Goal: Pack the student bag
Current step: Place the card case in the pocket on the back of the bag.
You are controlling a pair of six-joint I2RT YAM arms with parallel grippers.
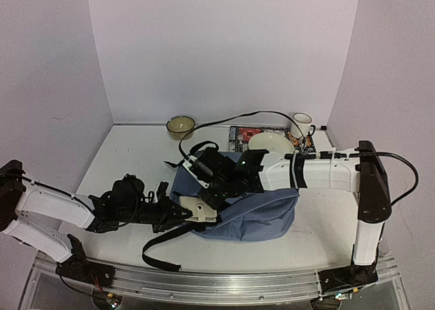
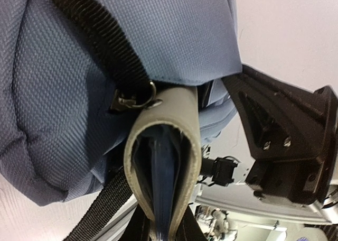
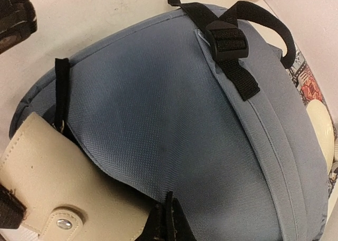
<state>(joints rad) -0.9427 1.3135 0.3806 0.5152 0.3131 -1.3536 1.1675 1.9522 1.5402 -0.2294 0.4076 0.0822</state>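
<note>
The student bag [image 1: 262, 211] lies in the middle of the table, blue-grey with black straps. My left gripper [image 1: 178, 213] is shut on a beige folded case [image 1: 201, 209] with a blue lining, its far end tucked under the bag's flap edge. In the left wrist view the case [image 2: 174, 124] stands between my fingers, against the bag [image 2: 63, 93]. My right gripper [image 1: 215, 189] is shut on the flap's edge. In the right wrist view it [image 3: 169, 222] pinches the blue fabric [image 3: 174, 119] just beside the case [image 3: 58, 183].
At the back stand an amber bowl [image 1: 181, 125], a cream bowl [image 1: 270, 144], a white mug [image 1: 302, 124] and a patterned placemat [image 1: 243, 134]. A black strap [image 1: 160, 245] trails off the bag toward the near edge. A black buckle [image 3: 228, 40] sits on the bag's top.
</note>
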